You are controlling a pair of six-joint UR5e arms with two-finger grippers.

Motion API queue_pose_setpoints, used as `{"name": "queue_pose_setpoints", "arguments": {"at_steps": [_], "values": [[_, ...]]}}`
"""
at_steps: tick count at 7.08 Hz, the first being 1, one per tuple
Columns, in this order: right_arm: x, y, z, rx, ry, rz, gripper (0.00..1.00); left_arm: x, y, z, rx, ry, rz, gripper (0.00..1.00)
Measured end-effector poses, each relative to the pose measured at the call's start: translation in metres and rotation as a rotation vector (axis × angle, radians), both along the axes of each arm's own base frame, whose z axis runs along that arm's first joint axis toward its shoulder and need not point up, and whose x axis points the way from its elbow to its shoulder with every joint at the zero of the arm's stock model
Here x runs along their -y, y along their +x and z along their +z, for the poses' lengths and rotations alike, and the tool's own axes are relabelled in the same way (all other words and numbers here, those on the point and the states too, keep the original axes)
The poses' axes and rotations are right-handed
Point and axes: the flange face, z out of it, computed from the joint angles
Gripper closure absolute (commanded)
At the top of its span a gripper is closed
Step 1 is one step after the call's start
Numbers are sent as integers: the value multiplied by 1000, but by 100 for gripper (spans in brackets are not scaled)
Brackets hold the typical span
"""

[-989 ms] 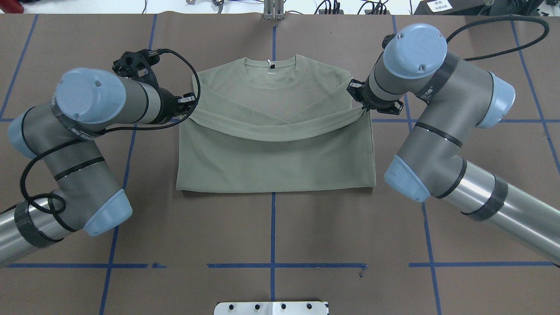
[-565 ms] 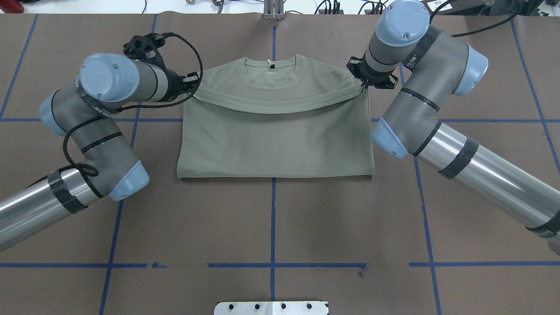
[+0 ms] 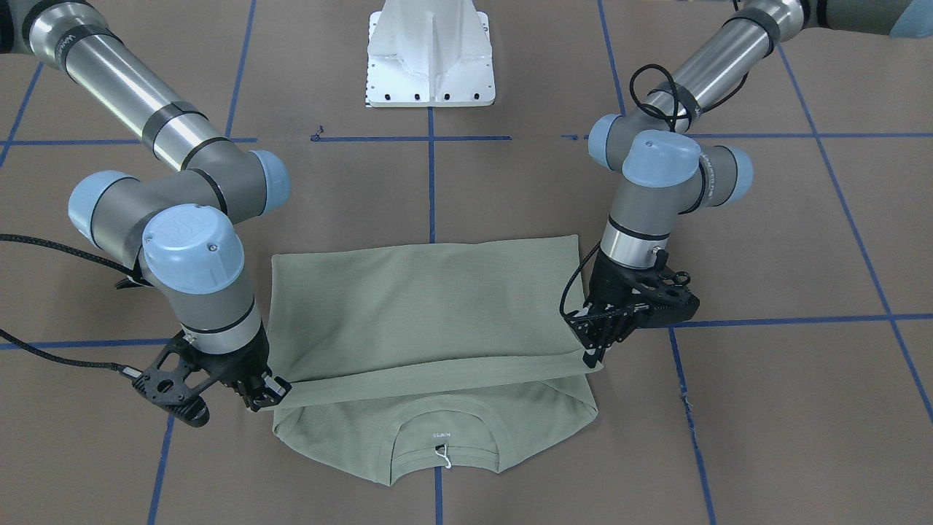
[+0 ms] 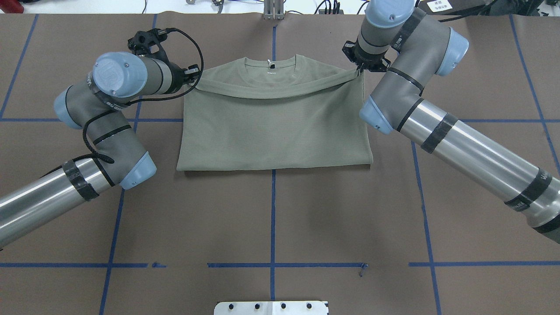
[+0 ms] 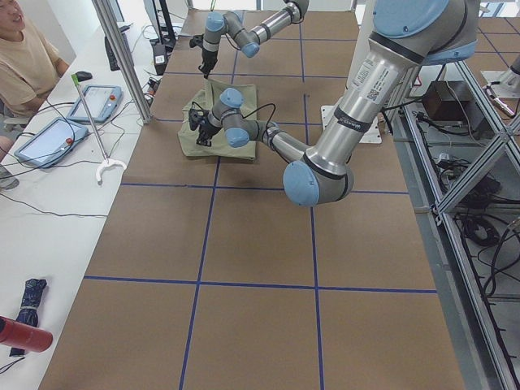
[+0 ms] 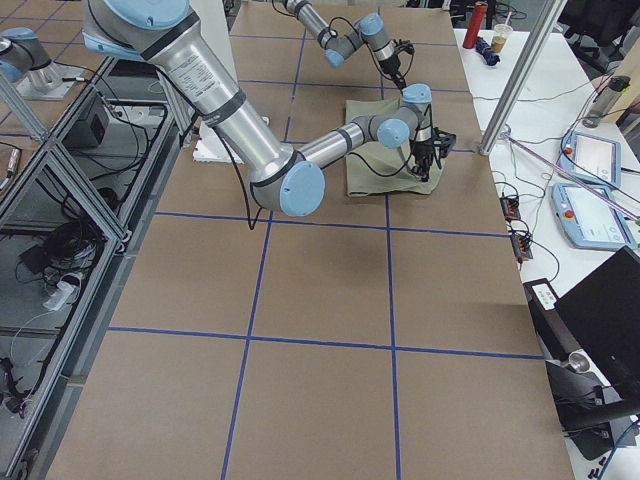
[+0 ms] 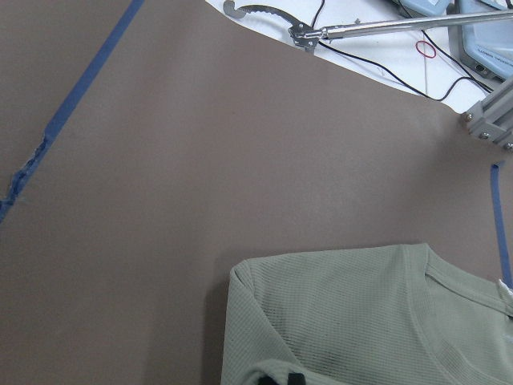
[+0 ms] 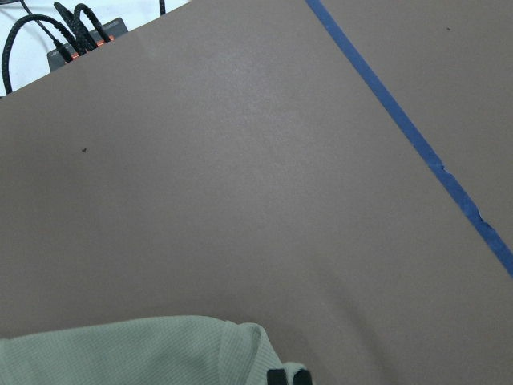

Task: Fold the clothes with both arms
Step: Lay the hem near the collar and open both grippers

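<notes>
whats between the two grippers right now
The folded-over edge of the shirt, stretched from the left gripper to the right gripper, just short of the collar. The overhead exterior view shows it best.

Only a UR logo reads, on one joint cap.

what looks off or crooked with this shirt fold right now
Nothing torn or spilled. The lifted edge of the shirt sags between the grippers; the corner held by the right gripper sits nearer the collar than the one in the left gripper, so the fold runs slightly askew.
</notes>
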Motion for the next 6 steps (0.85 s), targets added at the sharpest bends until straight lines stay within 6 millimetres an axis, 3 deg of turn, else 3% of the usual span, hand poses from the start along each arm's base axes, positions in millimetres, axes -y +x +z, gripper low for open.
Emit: {"name": "queue_pose_setpoints", "arguments": {"at_steps": [1, 2, 3, 4, 6], "values": [[4, -2, 1, 2, 7, 0, 93, 4, 2, 3, 5, -1, -6, 100], [6, -3, 2, 3, 11, -1, 63, 8, 2, 5, 8, -2, -10, 81], [7, -4, 3, 3, 11, -1, 53, 11, 0, 8, 13, -5, -16, 65], [7, -4, 3, 3, 12, -1, 43, 14, -2, 11, 18, -9, -21, 63], [6, -4, -4, 6, 27, 5, 42, 16, -5, 13, 19, -12, -25, 61]]}}
